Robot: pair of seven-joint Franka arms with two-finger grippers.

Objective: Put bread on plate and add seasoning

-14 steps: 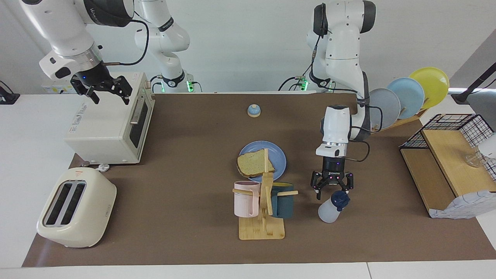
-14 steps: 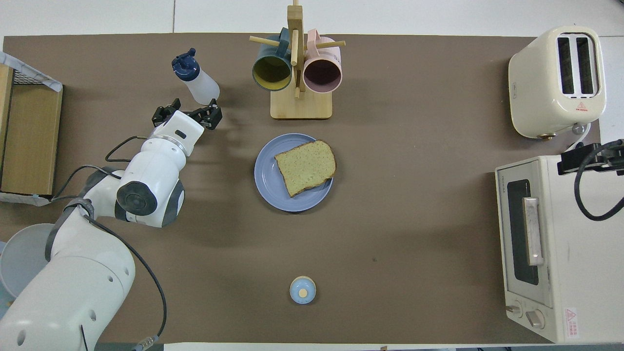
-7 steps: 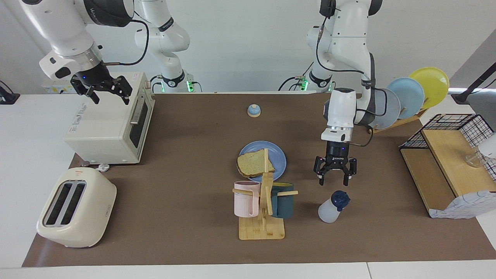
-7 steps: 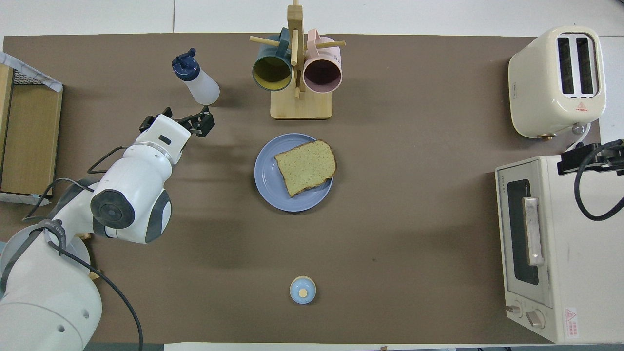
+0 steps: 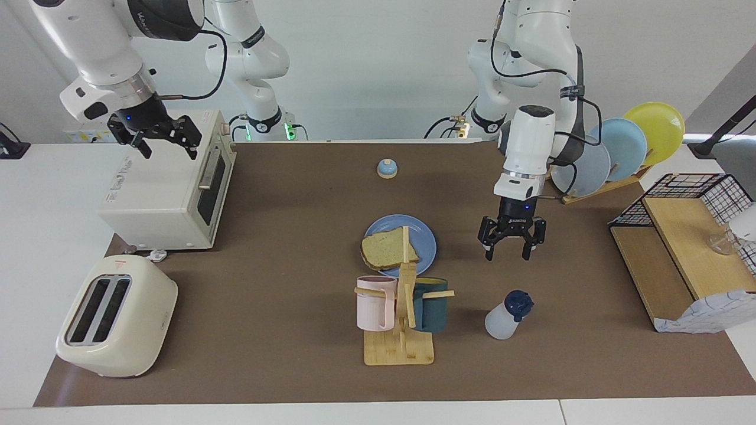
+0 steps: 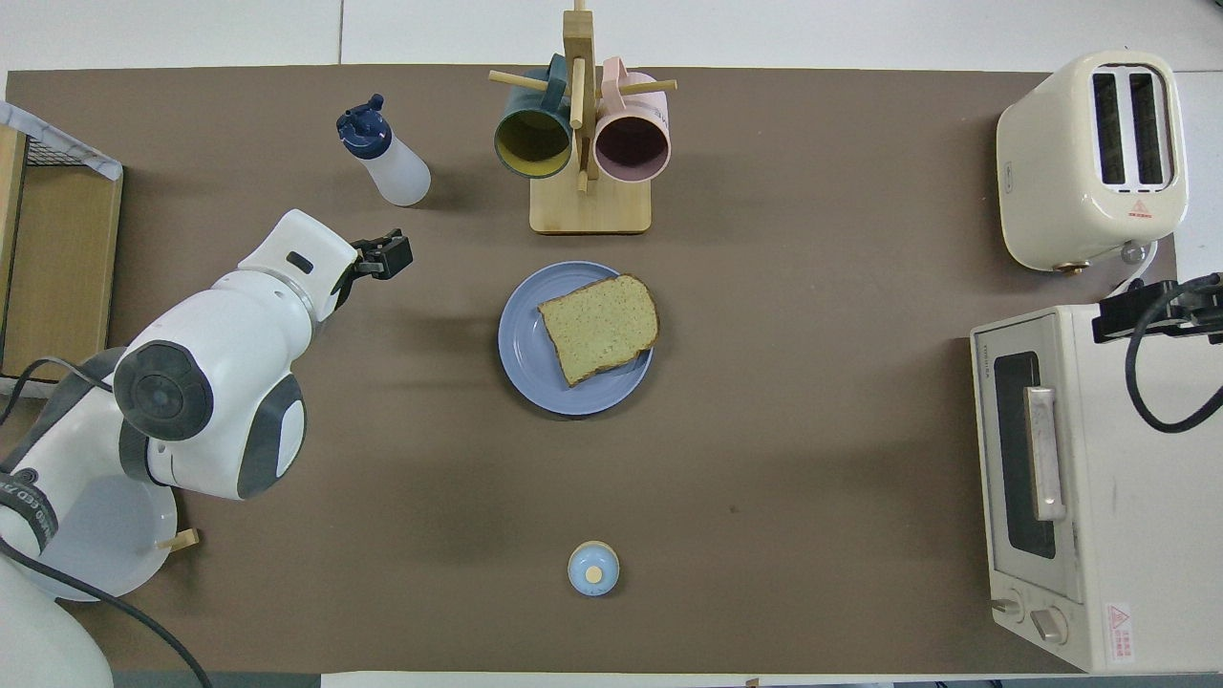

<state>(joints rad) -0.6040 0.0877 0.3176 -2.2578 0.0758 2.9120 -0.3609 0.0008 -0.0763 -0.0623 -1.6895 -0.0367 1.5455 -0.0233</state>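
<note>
The bread [image 5: 385,249] lies flat on the blue plate [image 5: 424,235] in the middle of the table, also seen from above as the bread [image 6: 600,327] on the plate [image 6: 524,355]. The seasoning [image 5: 506,314] bottle stands upright and untouched beside the mug rack, toward the left arm's end; its navy cap [image 6: 363,132] shows from overhead. My left gripper [image 5: 507,255] hangs open and empty in the air over bare mat between the seasoning and the plate rack. My right gripper [image 5: 168,152] waits open and empty above the toaster oven.
A wooden mug rack [image 5: 398,348] with a pink and a teal mug stands just farther out than the plate. A toaster [image 5: 115,324], a toaster oven [image 5: 165,195], a bell [image 5: 387,169], a rack of upright plates [image 5: 620,147] and a wooden shelf [image 5: 679,248] ring the mat.
My left gripper has lifted off from low beside the seasoning and drawn back toward the robots, still open. The seasoning has stayed in place. The right arm has not moved.
</note>
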